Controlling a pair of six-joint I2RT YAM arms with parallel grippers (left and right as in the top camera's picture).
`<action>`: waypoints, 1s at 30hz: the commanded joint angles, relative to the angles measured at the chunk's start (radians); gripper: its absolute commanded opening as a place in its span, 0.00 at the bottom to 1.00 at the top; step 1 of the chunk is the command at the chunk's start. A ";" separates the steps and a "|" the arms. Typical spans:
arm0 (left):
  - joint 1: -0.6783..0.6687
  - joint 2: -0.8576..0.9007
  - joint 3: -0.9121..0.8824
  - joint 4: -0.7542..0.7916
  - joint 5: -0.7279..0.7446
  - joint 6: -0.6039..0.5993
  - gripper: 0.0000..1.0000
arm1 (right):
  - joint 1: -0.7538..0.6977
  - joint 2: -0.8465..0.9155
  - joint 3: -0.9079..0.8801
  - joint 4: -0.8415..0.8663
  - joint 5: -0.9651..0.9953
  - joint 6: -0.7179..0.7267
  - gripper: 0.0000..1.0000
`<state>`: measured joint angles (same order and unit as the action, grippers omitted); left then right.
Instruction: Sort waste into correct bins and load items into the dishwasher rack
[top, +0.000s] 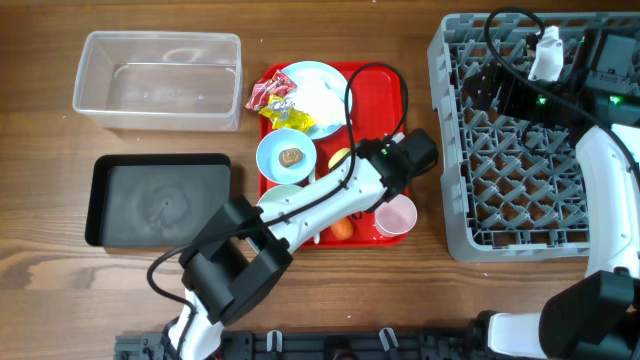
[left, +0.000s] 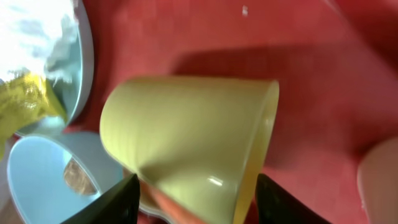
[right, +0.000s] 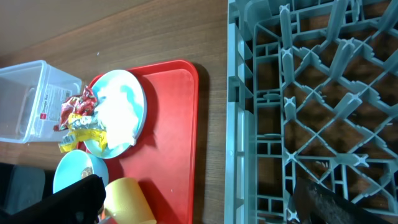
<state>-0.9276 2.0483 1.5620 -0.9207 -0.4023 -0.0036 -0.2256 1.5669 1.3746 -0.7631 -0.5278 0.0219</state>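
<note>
Red serving tray (top: 385, 92) — on wooden table (top: 40, 280).

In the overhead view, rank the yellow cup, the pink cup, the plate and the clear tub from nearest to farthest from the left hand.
1. Yellow cup, at the left hand, mid-tray.
2. Pink cup, on the tray's near right corner.
3. Plate, at the tray's far end.
4. Clear tub, off the tray, far left.

The yellow cup (left: 186, 143) looks smooth and shiny. The red tray (right: 177, 124) is smooth plastic. The table (top: 330, 30) is wood. The rack (right: 311, 93) is dull grey plastic.

Left gripper (left: 194, 198) fingers (left: 118, 202) apart.
</note>
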 joint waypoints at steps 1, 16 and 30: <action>0.009 -0.004 -0.053 0.106 -0.030 0.004 0.50 | 0.000 -0.020 0.000 -0.002 0.012 0.007 1.00; 0.024 -0.009 -0.122 0.325 -0.079 -0.051 0.06 | 0.000 -0.020 -0.001 -0.001 0.012 0.006 1.00; 0.170 -0.269 -0.103 0.214 0.492 -0.556 0.59 | 0.000 -0.020 -0.001 -0.010 0.012 0.007 1.00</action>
<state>-0.8494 1.9137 1.4498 -0.6971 -0.2100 -0.3496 -0.2256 1.5665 1.3746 -0.7719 -0.5259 0.0219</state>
